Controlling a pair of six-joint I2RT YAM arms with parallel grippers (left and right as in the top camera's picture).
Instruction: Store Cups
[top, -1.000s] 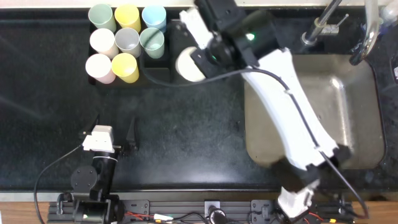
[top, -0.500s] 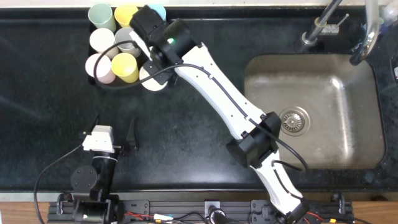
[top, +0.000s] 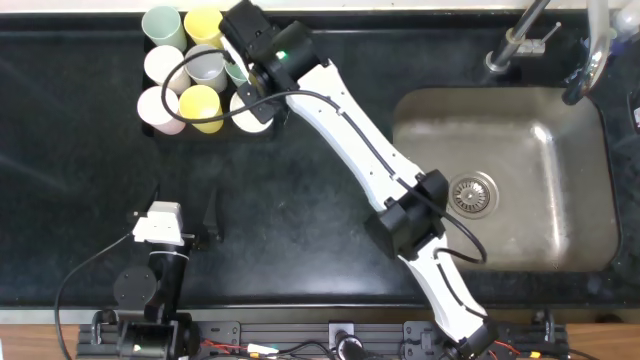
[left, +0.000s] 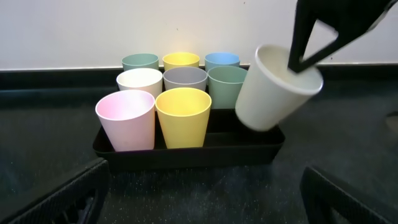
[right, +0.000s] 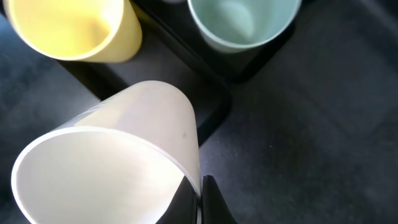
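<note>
Aloft, white cup (left: 273, 93) sits pinched in right claw (right: 198, 199).

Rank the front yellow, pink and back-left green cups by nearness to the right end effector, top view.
1. Front yellow cup: front row, beside the right end effector with its held white cup.
2. Pink cup: front-left corner.
3. Green cup: back-left corner.
</note>
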